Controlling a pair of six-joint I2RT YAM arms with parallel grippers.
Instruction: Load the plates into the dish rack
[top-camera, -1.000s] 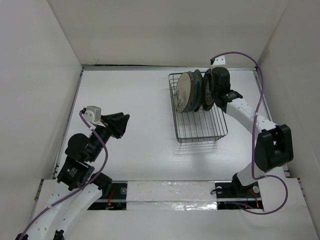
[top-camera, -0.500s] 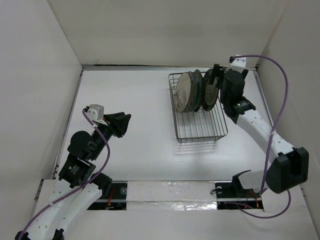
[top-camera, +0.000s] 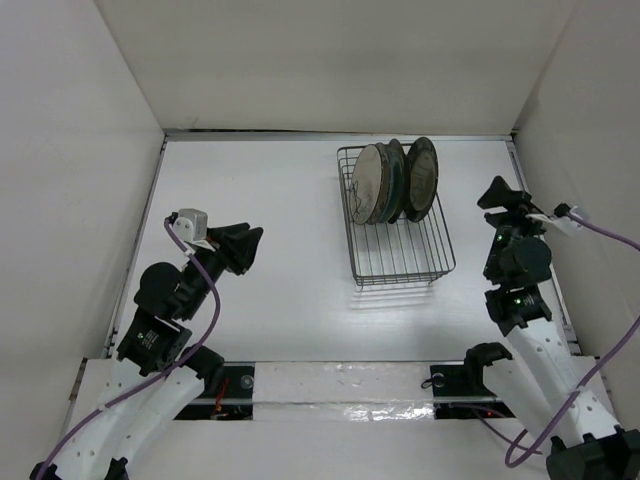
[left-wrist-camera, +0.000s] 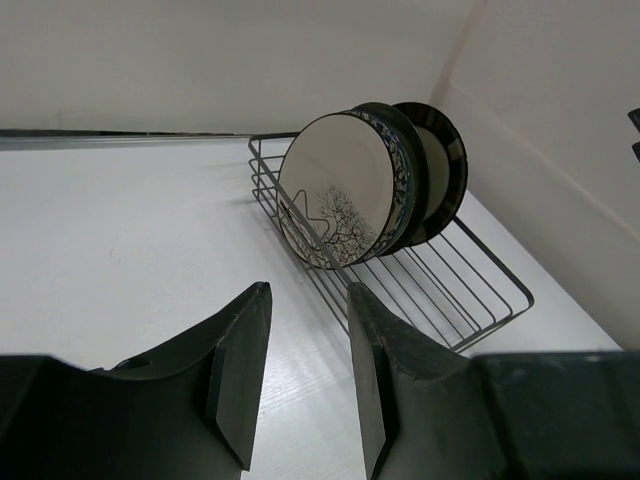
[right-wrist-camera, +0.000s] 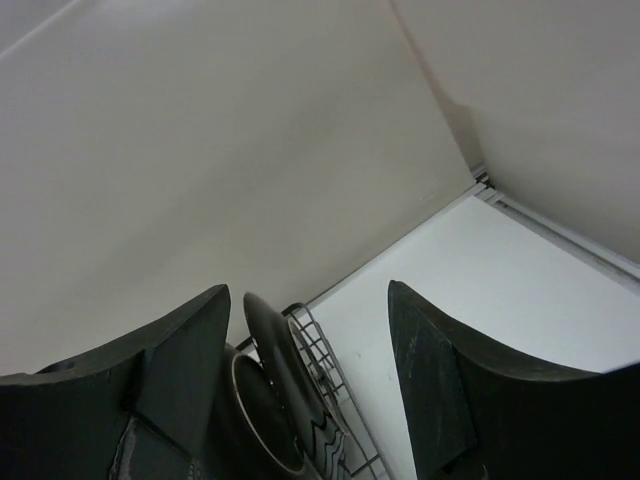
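The grey wire dish rack (top-camera: 402, 250) stands right of centre on the white table. Four plates stand upright at its far end, among them a cream plate with a tree print (top-camera: 368, 185), a dark patterned plate (top-camera: 393, 178) and a dark-rimmed beige plate (top-camera: 421, 178). The left wrist view shows the rack (left-wrist-camera: 470, 290), the tree-print plate (left-wrist-camera: 335, 190) and the dark-rimmed plate (left-wrist-camera: 445, 165). My right gripper (top-camera: 500, 195) hangs open and empty to the right of the rack; in its own view the gripper (right-wrist-camera: 308, 300) frames the plates (right-wrist-camera: 275, 370). My left gripper (top-camera: 248, 245) (left-wrist-camera: 307, 295) is open and empty, far left of the rack.
White walls close in the table at the back (top-camera: 330, 60), left and right. The right wall stands close beside my right arm (top-camera: 525, 300). A purple cable (top-camera: 205, 290) loops along the left arm.
The right gripper has let go of the dark-rimmed plate, which now stands in the rack. It opened and pulled back to the near right. The left arm has barely moved.
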